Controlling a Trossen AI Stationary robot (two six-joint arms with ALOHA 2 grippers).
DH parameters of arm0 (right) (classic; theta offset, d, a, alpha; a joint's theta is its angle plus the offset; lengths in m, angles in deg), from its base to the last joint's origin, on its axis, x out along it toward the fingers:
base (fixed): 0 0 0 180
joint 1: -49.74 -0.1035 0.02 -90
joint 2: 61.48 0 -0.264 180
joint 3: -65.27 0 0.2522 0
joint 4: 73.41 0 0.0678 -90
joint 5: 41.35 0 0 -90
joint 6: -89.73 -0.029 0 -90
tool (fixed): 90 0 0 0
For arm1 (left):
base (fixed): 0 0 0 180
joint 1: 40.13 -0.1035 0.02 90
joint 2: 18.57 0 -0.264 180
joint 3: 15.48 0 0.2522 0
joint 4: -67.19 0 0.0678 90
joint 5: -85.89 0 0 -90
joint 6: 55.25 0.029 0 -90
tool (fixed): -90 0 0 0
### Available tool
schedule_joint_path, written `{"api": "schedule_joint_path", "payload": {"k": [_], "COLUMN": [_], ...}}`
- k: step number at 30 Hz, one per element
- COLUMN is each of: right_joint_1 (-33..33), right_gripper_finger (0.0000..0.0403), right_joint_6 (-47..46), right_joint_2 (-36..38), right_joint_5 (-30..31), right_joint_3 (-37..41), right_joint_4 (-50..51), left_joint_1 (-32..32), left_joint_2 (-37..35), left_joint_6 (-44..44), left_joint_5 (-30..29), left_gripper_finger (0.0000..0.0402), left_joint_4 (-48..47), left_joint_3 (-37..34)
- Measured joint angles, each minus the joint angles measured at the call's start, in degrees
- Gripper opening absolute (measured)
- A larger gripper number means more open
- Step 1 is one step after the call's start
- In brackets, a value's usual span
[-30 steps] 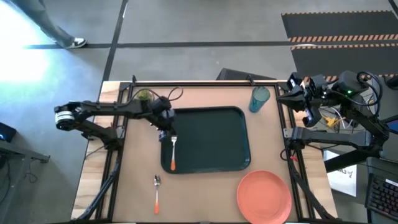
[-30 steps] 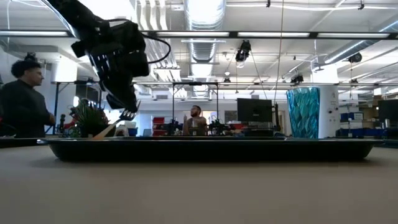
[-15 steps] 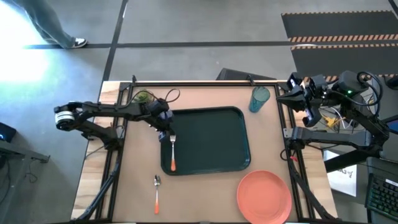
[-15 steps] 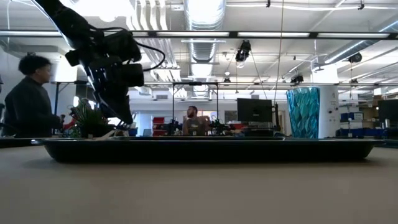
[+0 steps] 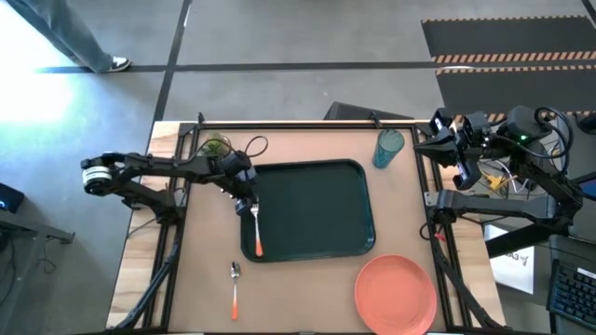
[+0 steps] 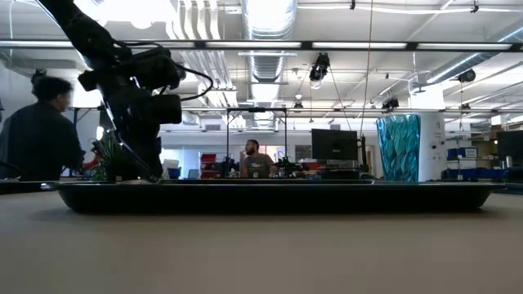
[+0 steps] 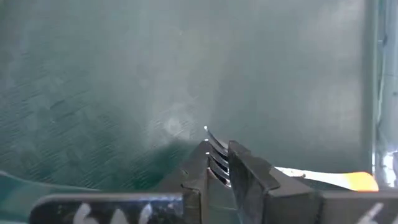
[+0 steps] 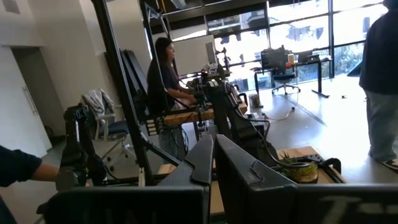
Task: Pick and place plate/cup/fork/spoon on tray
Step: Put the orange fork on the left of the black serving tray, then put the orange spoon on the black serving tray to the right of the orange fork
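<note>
Left claw is down at the tray's left edge, just opening around the fork's tines — orange handle trailing onto the tray. One spoon lies on the surface below the tray, one plate at the lower right, one cup past the tray's far right corner. Right claw — pinched shut on nothing, parked off the surface's right side.

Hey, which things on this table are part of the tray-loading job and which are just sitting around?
Part of the job:
tray
fork, on the tray, left tool at its tines
spoon
plate
cup

Just lying about:
small green plant
</note>
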Motion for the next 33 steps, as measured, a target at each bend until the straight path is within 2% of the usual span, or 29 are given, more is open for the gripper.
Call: {"api": "schedule_joint_path", "payload": {"k": [8, 26, 33], "right_joint_1": [0.0, 0.0, 0.0], "right_gripper_finger": [0.0009, 0.0009, 0.0009], "right_joint_6": [-0.01, 0.0, 0.0], "right_joint_2": [0.0, 0.0, 0.0], "right_joint_5": [0.0, -0.02, -0.02], "right_joint_3": [0.0, 0.0, 0.0], "right_joint_4": [-0.13, -0.26, -0.23], "left_joint_1": [0.0, -0.11, -0.11], "left_joint_2": [0.0, -0.05, -2.86], "left_joint_6": [0.14, 0.29, -1.25], "left_joint_5": [-0.92, -3.57, -4.79], "left_gripper_finger": [0.0052, 0.0052, 0.0052], "left_joint_4": [3.25, 3.02, -1.72], "left_joint_3": [0.0, 0.0, 3.09]}}
